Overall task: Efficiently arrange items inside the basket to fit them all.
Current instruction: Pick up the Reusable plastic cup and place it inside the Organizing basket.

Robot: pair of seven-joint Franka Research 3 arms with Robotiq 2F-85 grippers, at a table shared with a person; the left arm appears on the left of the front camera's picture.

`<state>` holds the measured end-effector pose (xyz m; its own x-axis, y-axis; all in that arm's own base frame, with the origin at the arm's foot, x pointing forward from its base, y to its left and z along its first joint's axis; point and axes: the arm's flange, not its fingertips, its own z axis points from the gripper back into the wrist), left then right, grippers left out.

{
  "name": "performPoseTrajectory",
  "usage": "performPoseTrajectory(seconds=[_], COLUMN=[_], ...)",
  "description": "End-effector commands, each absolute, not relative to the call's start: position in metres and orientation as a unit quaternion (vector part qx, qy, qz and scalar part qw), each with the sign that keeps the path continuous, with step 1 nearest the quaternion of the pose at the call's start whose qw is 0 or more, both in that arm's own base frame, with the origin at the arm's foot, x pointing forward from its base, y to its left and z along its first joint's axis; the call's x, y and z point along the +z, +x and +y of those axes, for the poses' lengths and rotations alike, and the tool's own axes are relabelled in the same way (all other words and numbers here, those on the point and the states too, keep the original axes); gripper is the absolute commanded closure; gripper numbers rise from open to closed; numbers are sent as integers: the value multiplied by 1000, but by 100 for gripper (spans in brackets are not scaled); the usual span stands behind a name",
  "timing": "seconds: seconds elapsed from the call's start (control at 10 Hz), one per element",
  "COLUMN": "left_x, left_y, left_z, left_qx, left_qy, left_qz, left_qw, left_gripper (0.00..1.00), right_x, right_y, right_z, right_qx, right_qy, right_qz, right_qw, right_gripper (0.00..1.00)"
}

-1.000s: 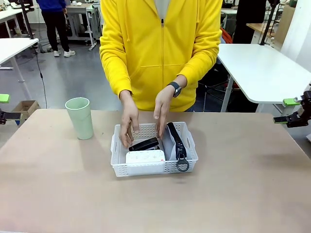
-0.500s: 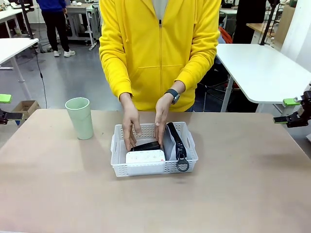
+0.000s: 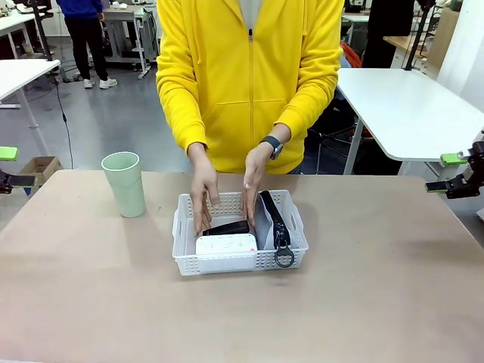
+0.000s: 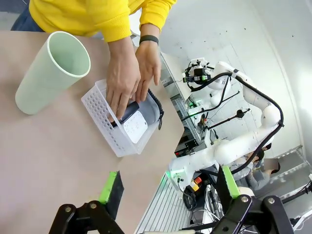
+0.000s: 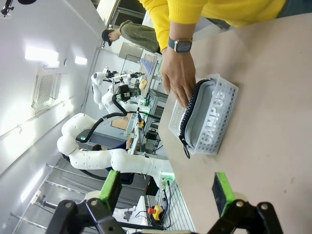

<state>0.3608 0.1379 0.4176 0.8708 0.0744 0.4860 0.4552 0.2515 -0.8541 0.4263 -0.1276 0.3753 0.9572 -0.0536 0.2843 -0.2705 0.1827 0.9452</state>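
Two hands [image 3: 202, 198], fingers straight together, flank stapler [image 3: 227, 227] inside basket [image 3: 240, 263]; cup [image 3: 125, 184] stands outside; left gripper [image 4: 168, 187], right gripper [image 5: 165, 189] spread.

Bright, even overhead light leaves only a soft shadow under the basket [image 3: 227, 263] on the table [image 3: 378, 302], lamps [image 5: 39, 52] glare at the right wrist view's upper left, and both wrist views bend at the edges.

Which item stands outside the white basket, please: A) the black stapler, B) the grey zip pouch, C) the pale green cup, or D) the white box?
C: the pale green cup stands upright on the table, apart from the basket, at picture left in the front view.
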Motion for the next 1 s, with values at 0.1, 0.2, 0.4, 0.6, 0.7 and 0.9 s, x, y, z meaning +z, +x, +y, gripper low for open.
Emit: performPoseTrajectory(seconds=[0.1, 0.2, 0.4, 0.6, 0.7, 0.9], left_x=[419, 418, 448, 454, 451, 440], left_y=[358, 361, 365, 380, 383, 381], left_z=[136, 138, 100, 84, 86, 98], left_qx=[-127, -125, -326, -478, -505, -530], left_qy=[-599, -599, -400, -277, -228, -146], left_qz=[-228, -221, -306, -378, -422, -490], left_qw=[757, 760, 800, 743, 717, 676], left_gripper=[0, 0, 0, 0, 0, 0], right_x=[381, 381, 381, 381, 381, 381], right_y=[424, 424, 424, 424, 424, 424], right_z=[-127, -127, -127, -127, -127, -127], right_qx=[69, 69, 69, 69, 69, 69], right_qy=[636, 636, 636, 636, 636, 636], right_qz=[-119, -119, -119, -119, -119, -119], right_qw=[759, 759, 759, 759, 759, 759], right_gripper=[0, 0, 0, 0, 0, 0])
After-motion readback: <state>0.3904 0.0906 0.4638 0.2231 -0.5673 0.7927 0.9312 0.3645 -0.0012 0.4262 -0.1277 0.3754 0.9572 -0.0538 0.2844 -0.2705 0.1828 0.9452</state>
